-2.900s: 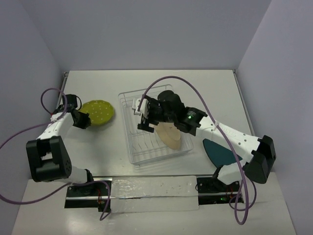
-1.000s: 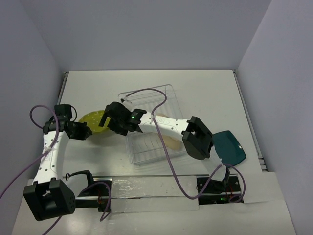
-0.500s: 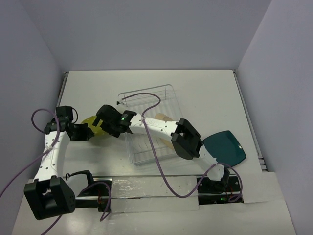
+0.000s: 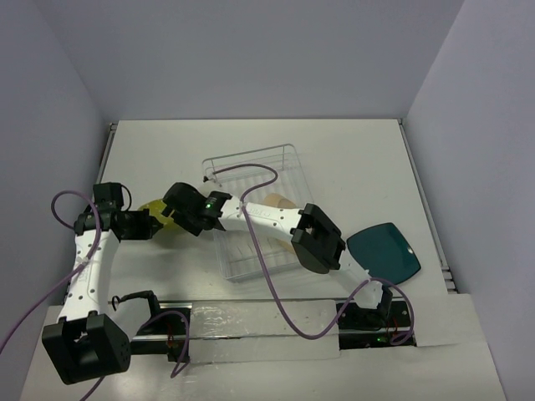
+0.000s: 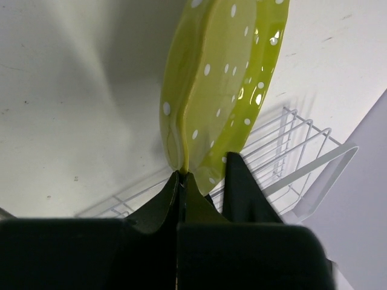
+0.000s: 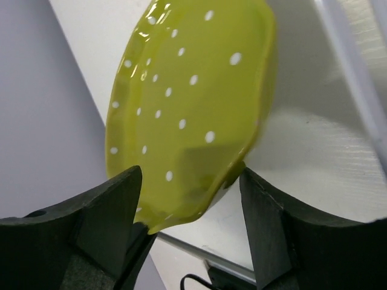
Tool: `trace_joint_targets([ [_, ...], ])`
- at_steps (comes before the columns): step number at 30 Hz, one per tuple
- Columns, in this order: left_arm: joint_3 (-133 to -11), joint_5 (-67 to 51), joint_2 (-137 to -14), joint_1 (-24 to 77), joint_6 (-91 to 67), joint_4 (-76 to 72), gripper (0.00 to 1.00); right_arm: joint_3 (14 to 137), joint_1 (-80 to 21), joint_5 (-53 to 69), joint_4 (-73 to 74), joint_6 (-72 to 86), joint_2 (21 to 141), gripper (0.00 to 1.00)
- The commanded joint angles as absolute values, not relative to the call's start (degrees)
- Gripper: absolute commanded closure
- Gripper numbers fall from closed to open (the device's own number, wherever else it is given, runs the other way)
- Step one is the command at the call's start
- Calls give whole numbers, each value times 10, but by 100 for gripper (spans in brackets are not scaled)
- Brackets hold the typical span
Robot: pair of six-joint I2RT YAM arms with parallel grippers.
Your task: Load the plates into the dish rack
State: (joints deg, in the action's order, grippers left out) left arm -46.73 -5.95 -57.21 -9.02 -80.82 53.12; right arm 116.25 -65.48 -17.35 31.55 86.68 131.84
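- Tabletop [image 4: 351,159]: white, carries everything; both arms reach to its 9 o'clock side.
- Dish rack [image 4: 238,255]: wire basket at the centre of the top view.
- Teal plate [image 4: 383,248]: lies flat on the tabletop at 4 o'clock from the rack, close beside the right arm.
- Beige plate [image 4: 276,201]: inside the rack, toward its 3 o'clock wall, mostly covered by the right arm.
- Yellow-green plate [image 5: 217,78]: just beside the rack at 9 o'clock, tilted up on edge.
- Left jaws: clamped on the plate's near rim.
- Right jaws: spread wide, one finger either side of the dotted face [image 6: 187,103]; contact not clear.
- Step, as I judge it: handing the yellow-green plate across toward the rack. Next, the right jaws must close on the rim before the left let go.
- Hard to make out: rack tines, the beige plate's slot, and whether the plate's lower edge touches the tabletop.
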Motion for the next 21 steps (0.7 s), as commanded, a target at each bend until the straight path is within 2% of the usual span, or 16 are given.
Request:
trace_joint_targets([
  [1,-463,-94,-552,-93,-820,491,100,1152,-659,-211,318,916,1337,43],
  [6,-466,-86,-541,-93,-820,499,100,1176,-666,-203,305,916,1355,70],
  [8,-472,-78,-538,-93,-816,507,100,1167,-667,-203,292,923,1357,94],
  [9,-474,-78,-537,-93,-815,510,100,1160,-667,-206,281,922,1353,100],
  [16,-524,-84,-537,-93,-761,515,100,1161,-668,-266,193,806,1320,100],
  [17,-541,-80,-539,-93,-750,521,93,1159,-669,-272,180,786,1313,100],
  [19,-620,-45,-543,-93,-704,540,59,1145,-668,-274,97,698,1290,100],
  [21,-669,-23,-545,-93,-677,558,35,1149,-668,-280,58,642,1277,100],
])
